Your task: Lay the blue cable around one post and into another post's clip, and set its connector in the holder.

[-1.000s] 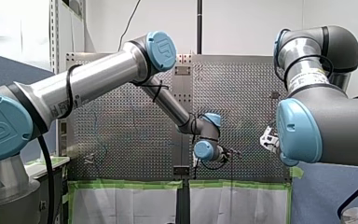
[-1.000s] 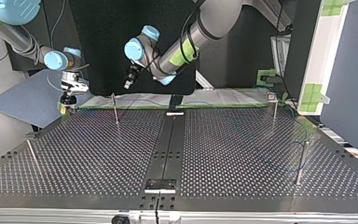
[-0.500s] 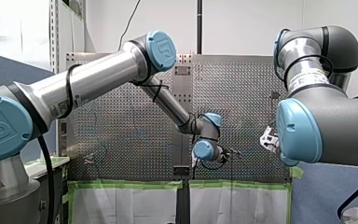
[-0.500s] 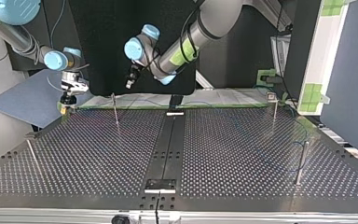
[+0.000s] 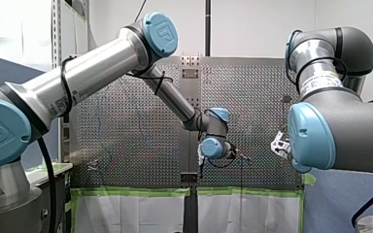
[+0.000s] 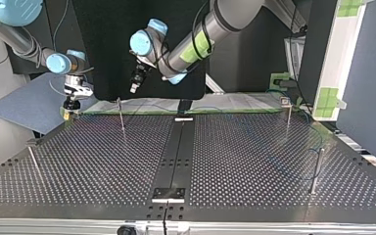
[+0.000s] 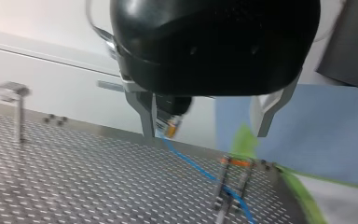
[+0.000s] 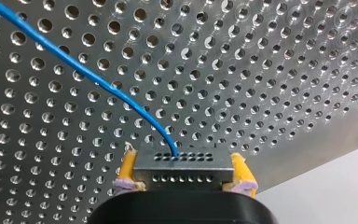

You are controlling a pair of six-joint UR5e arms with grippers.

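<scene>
Lifting my left arm slightly versus a second ago; left gripper hangs wide, empty. Right gripper clamps the connector over the table corner, blue cable trailing away. Routing looks under way.

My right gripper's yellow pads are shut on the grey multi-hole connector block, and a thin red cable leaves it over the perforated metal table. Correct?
Wrong colour: a thin blue cable, not red. The right wrist view shows the yellow pads of my right gripper shut on the grey multi-hole connector block, the cable leaving it over the perforated metal table.
</scene>
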